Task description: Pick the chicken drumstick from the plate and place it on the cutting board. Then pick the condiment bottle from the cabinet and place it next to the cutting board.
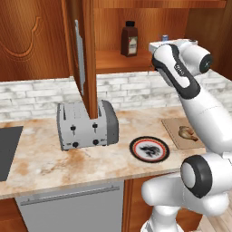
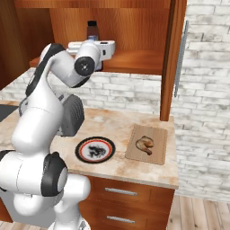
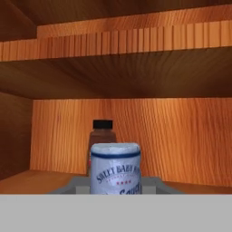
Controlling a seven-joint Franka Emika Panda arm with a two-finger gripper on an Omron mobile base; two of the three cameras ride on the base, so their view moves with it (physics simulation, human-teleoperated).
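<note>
Condiment bottle (image 3: 115, 168) first: in the hand view it sits right in front of the camera, its pale label facing you, standing upright on the cabinet (image 1: 136, 63) shelf. That closeness suggests the hand has been lined up level with the shelf so the claw can take the bottle around its body. Whether the fingers are already closed on it you cannot tell — the tips are hidden low in that view and the white wrist covers them in both base views. In the left base view only a scrap of its blue cap (image 1: 165, 37) peeks over the wrist.

Behind it stands the taller brown bottle (image 3: 102, 136) with the black cap, also upright and a little deeper on the shelf. It is not the one you want, so a straight pull back towards you looks the safer way out.

The cabinet's plank door (image 1: 85, 59) hangs open, edge-on over the toaster (image 1: 86, 124), which is why the arm reaches in from the right of it.

Down on the tabletop (image 2: 121, 130) the chicken drumstick (image 2: 145, 144) already lies on the cutting board (image 2: 147, 144), so the first half looks done. The plate (image 2: 95, 149) sits bare just beside the board — you would judge the free tabletop around the board as the bottle's landing spot.
</note>
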